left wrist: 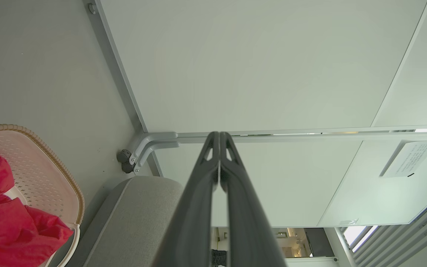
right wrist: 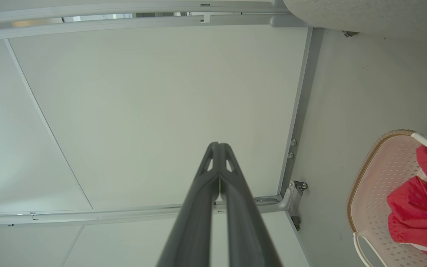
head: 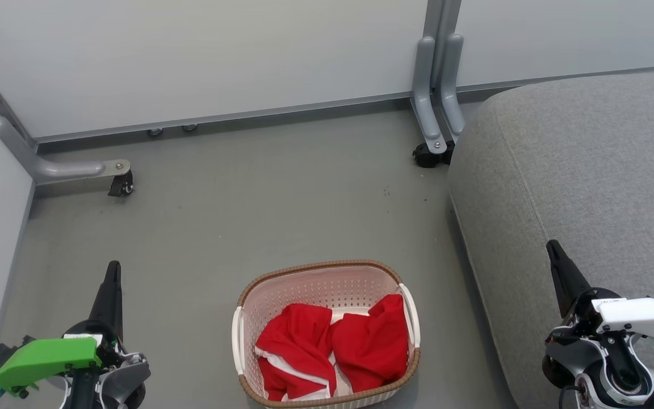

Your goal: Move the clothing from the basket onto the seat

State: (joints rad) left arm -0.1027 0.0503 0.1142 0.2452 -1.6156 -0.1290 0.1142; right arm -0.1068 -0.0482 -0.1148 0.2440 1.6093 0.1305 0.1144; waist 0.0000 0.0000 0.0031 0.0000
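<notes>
Two bright red garments with white trim, one on the left (head: 293,352) and one on the right (head: 373,341), lie crumpled side by side in the cream perforated basket (head: 327,281) on the grey floor. The red clothing (left wrist: 9,226) (right wrist: 419,207) and the basket (left wrist: 46,174) (right wrist: 374,181) also show at the edges of both wrist views. The big light-grey seat (head: 588,187) (left wrist: 135,218) stands right of the basket. My left gripper (head: 114,270) (left wrist: 219,135) is shut and empty, left of the basket. My right gripper (head: 553,247) (right wrist: 218,145) is shut and empty, over the seat's front part.
Pale partition walls close the back and left. Their grey metal feet on castors stand on the floor at the left (head: 120,182) and by the seat's far corner (head: 432,153). Bare grey floor (head: 281,204) lies between the basket and the walls.
</notes>
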